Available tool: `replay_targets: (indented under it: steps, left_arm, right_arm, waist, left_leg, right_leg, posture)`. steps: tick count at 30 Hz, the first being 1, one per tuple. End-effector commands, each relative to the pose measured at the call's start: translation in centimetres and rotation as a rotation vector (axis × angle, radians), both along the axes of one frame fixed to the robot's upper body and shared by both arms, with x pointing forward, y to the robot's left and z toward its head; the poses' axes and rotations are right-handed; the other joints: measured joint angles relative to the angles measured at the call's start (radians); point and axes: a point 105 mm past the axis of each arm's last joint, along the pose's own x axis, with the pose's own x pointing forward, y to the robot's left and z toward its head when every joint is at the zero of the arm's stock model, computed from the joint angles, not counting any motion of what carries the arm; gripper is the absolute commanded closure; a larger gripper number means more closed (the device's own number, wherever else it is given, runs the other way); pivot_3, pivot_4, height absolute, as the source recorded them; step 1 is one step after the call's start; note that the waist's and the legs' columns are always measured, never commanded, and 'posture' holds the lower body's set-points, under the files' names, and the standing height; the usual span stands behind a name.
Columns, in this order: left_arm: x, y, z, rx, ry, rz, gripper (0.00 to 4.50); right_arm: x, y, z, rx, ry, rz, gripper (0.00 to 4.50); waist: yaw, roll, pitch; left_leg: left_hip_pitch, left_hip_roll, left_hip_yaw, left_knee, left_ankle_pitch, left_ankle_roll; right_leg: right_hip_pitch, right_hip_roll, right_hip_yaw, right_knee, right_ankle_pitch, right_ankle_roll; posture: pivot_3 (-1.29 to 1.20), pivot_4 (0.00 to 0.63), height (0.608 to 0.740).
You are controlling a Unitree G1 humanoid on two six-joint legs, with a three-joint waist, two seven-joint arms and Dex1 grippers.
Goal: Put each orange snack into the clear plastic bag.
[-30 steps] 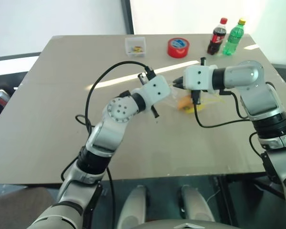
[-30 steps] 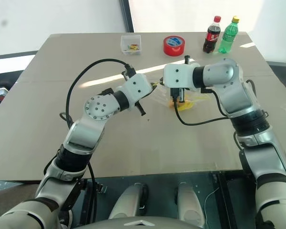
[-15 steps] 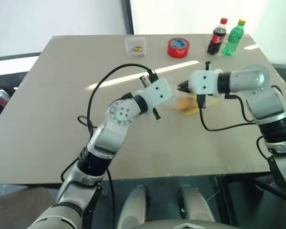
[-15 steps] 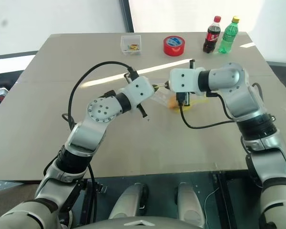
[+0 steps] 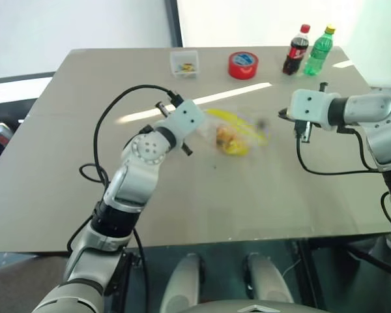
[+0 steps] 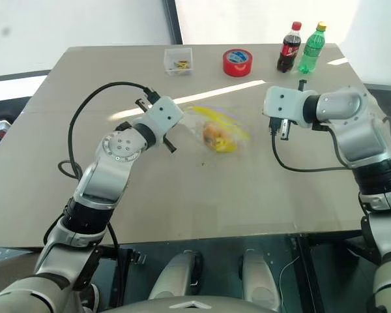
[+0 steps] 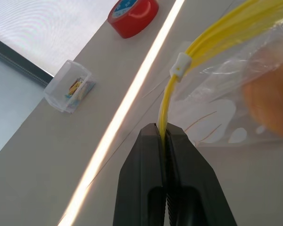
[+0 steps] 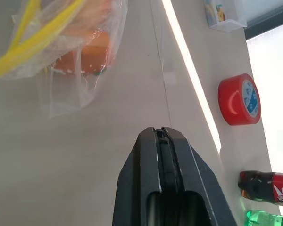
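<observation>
1. From the head cameras: a second ago both arms met over the bag in the middle of the tan surface [image 5: 65, 163]. Now the right gripper [image 5: 281, 115] has drawn away to the right and stands well apart from the bag, while the left gripper [image 5: 200, 121] has carried the crinkly transparent plastic zip bag with the yellow strip [image 5: 238, 132] leftward with it. An amber-orange wrapped snack [image 5: 225, 136] shows inside the bag. I judge the filling done or nearly so, though the blur hides whether both snacks are in.

2. Left wrist view: the black gripper fingers [image 7: 153, 160] are clamped on the bag's yellow strip [image 7: 179, 70], the bag hanging just beyond them, with an orange shape inside at its far side.

3. Right wrist view: the right gripper is closed on nothing; the bag with its orange contents [image 8: 87, 52] lies apart from it on the surface.

4. At the far edge stand a red tape roll [image 5: 243, 65], a small clear tub [image 5: 184, 62] and two bottles [image 5: 306, 52], all untouched.
</observation>
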Motion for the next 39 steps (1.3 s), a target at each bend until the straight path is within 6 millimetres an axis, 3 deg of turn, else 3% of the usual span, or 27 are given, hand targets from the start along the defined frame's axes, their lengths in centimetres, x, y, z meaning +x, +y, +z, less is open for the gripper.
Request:
replay_targets:
  steps: [1, 9, 12, 15, 26, 32, 36, 39]
  left_arm:
    - [-0.5, -1.2, 1.5, -0.012, -0.072, -0.059, 4.5]
    - [-1.7, -4.1, 3.5, -0.043, -0.164, -0.22, 4.5]
    - [-1.8, -4.4, 3.4, -0.031, -0.165, -0.236, 4.5]
    - [-1.9, -4.5, 3.4, -0.028, -0.167, -0.244, 4.5]
    - [-2.3, -4.8, 3.2, -0.011, -0.159, -0.269, 4.5]
    - [-2.4, -4.8, 3.1, -0.011, -0.156, -0.27, 4.5]
    - [-2.3, -4.8, 3.2, -0.01, -0.157, -0.266, 4.5]
    - [-2.3, -4.7, 3.2, -0.009, -0.159, -0.263, 4.5]
  right_arm:
    - [-0.4, 0.7, 2.3, 0.06, -0.068, 0.03, 4.46]
    - [-1.7, 4.6, 2.8, 0.128, -0.071, 0.206, 4.46]
    - [-1.7, 5.8, 3.0, 0.145, -0.083, 0.231, 3.61]
    - [-1.7, 6.9, 3.4, 0.168, -0.096, 0.251, 2.39]
    - [-1.7, 9.7, 3.6, 0.154, -0.155, 0.341, 2.39]
    - [-1.4, 10.2, 3.5, 0.135, -0.189, 0.359, 2.39]
    - [-1.3, 10.2, 3.2, 0.125, -0.191, 0.363, 3.61]
    - [-1.1, 10.2, 3.2, 0.123, -0.196, 0.363, 3.61]
  waist:
    - [0.0, 0.0, 0.0]
    - [0.001, 0.0, 0.0]
    - [0.001, 0.0, 0.0]
    - [0.0, 0.0, 0.0]
    - [0.0, 0.0, 0.0]
    - [0.0, 0.0, 0.0]
    - [0.0, 0.0, 0.0]
    - [0.0, 0.0, 0.0]
  left_leg:
    - [0.0, 0.0, 0.0, 0.0, 0.0, 0.0]
    - [0.0, 0.0, -0.001, 0.0, 0.0, 0.0]
    - [0.0, 0.0, 0.0, 0.0, 0.0, 0.0]
    - [0.0, 0.0, -0.001, 0.0, 0.0, 0.0]
    - [0.0, 0.0, -0.001, 0.0, 0.0, 0.0]
    - [0.0, 0.0, 0.0, 0.0, 0.0, 0.0]
    - [0.0, 0.0, 0.0, 0.0, 0.0, 0.0]
    - [0.0, 0.0, -0.001, 0.0, 0.0, 0.0]
  right_leg:
    - [0.0, 0.0, 0.0, 0.0, 0.0, 0.0]
    - [0.0, 0.0, 0.0, 0.0, 0.0, 0.0]
    - [0.0, 0.0, 0.0, 0.0, 0.0, 0.0]
    - [0.0, 0.0, 0.0, 0.0, 0.0, 0.0]
    - [0.0, 0.0, 0.0, 0.0, 0.0, 0.0]
    - [0.0, 0.0, 0.0, 0.0, 0.0, 0.0]
    - [0.0, 0.0, 0.0, 0.0, 0.0, 0.0]
    - [0.0, 0.0, 0.0, 0.0, 0.0, 0.0]
  posture:
    - [0.0, 0.15, 0.74]
    - [0.0, 0.15, 0.74]
    - [0.0, 0.15, 0.74]
    - [0.0, 0.15, 0.74]
    - [0.0, 0.15, 0.74]
    - [0.0, 0.15, 0.74]
    - [0.0, 0.15, 0.74]
    - [0.0, 0.15, 0.74]
